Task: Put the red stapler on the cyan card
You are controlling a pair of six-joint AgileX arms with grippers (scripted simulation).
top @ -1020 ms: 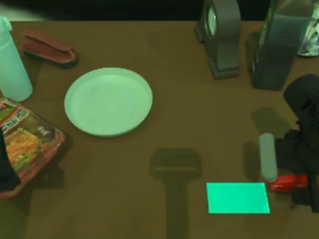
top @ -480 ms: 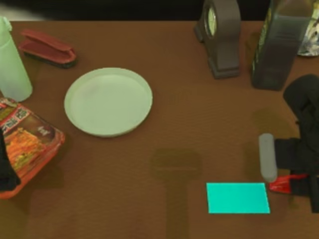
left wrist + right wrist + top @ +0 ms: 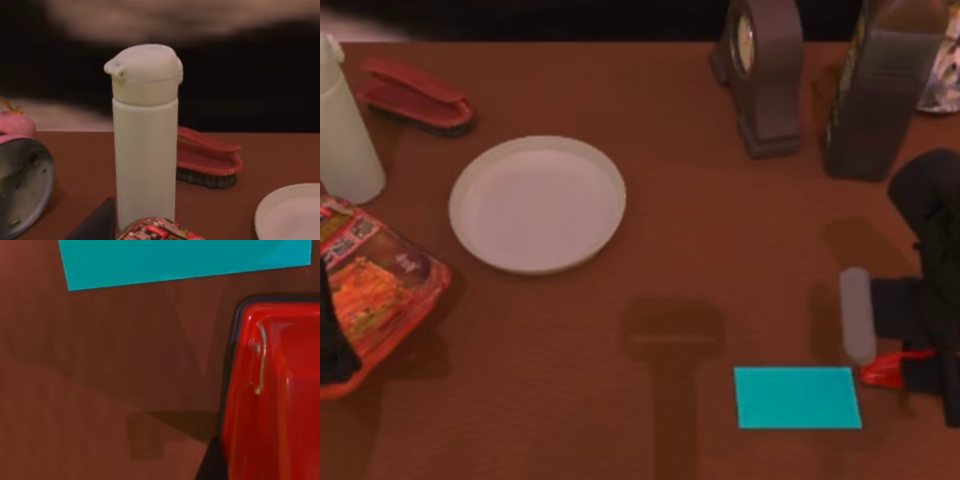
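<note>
The red stapler point(image 3: 885, 370) is at the table's right edge, just right of the cyan card point(image 3: 798, 397) and apart from it. My right gripper point(image 3: 920, 376) is shut on the red stapler, with black fingers covering its right part. In the right wrist view the glossy red stapler point(image 3: 272, 390) fills one side, a dark finger point(image 3: 212, 467) rests against it, and the cyan card point(image 3: 185, 260) lies flat beyond. My left gripper point(image 3: 330, 340) is parked at the table's left edge.
A white plate point(image 3: 537, 204) lies left of centre. A dull dark-red brush point(image 3: 415, 95), a white bottle point(image 3: 345, 125) and a snack pack point(image 3: 370, 285) are on the left. A grey clock point(image 3: 760, 75) and a dark container point(image 3: 880, 85) stand at the back.
The right gripper's black fingers now cover a little more of the red stapler. The stapler, the card and the left arm have stayed in place.
</note>
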